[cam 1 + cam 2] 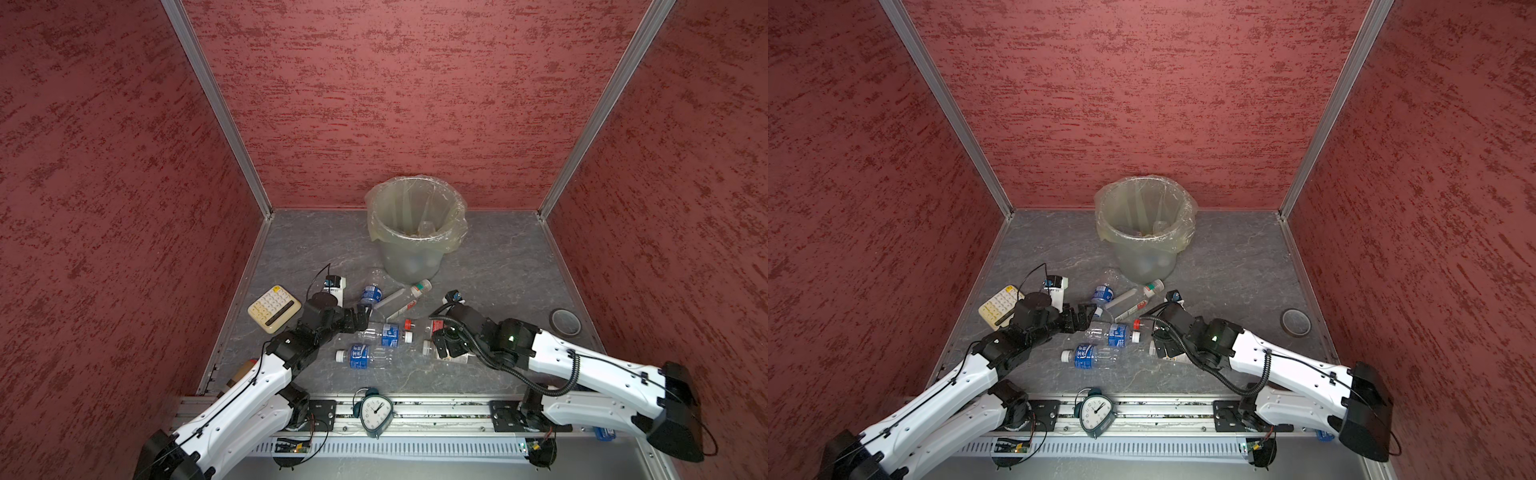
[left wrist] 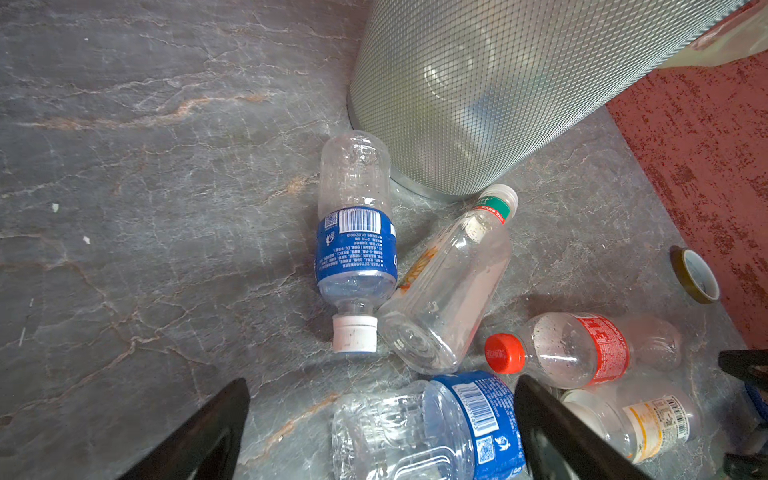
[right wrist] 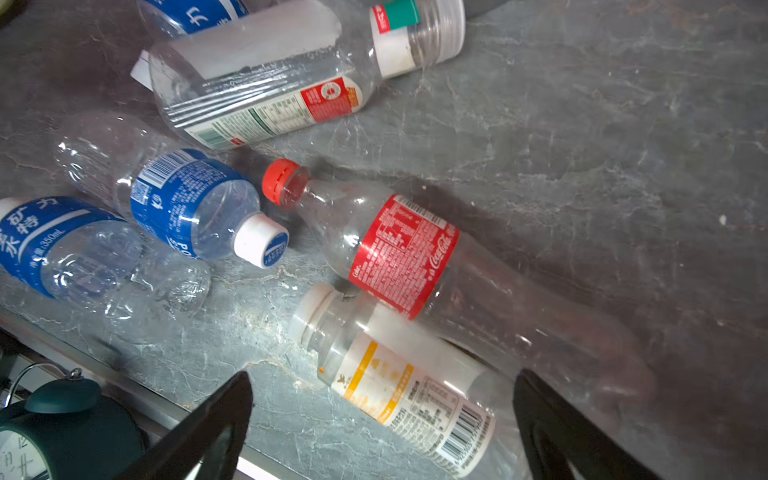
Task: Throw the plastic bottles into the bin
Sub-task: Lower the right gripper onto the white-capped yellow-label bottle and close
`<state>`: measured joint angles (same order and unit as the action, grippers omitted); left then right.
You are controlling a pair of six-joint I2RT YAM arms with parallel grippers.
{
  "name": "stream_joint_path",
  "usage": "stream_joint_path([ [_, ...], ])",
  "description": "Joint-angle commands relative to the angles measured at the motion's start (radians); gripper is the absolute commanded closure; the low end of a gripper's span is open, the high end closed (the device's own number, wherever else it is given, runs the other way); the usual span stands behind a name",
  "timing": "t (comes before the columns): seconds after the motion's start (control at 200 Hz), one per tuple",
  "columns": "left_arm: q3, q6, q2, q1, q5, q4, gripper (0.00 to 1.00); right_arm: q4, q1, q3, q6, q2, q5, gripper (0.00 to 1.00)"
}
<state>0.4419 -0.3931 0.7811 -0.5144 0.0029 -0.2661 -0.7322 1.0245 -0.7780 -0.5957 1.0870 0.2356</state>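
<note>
**Q:** What may fail here?
**A:** The yellow-labelled bottle (image 3: 415, 399) lies against the red-labelled bottle (image 3: 403, 253) — the right gripper (image 3: 384, 376), closing, could catch both. The smooth round body could also roll off across the tabletop (image 1: 498, 270).
**Q:** Where do the bottles lie relative to each gripper?
**A:** Both stand fully spread, empty. The yellow-labelled bottle lies between the right gripper's jaws. A blue-labelled bottle (image 2: 457, 424) shows between those of the left gripper (image 2: 380, 388). The bin (image 1: 409, 262) stands beyond the heap — near the far wall.
</note>
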Motion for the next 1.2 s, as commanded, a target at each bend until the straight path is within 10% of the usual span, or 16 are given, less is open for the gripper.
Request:
stream_joint_path([
  [0.0,-0.016,-0.006,-0.002,0.019,0.034,0.037,0.01,-0.018,0.009,0.022,-0.037,-0.001,0.015,0.01],
  [1.192,-0.072,-0.013,-0.03,0.067,0.082,0.071,0.01,-0.022,0.108,0.001,-0.035,0.241,-0.023,0.08],
])
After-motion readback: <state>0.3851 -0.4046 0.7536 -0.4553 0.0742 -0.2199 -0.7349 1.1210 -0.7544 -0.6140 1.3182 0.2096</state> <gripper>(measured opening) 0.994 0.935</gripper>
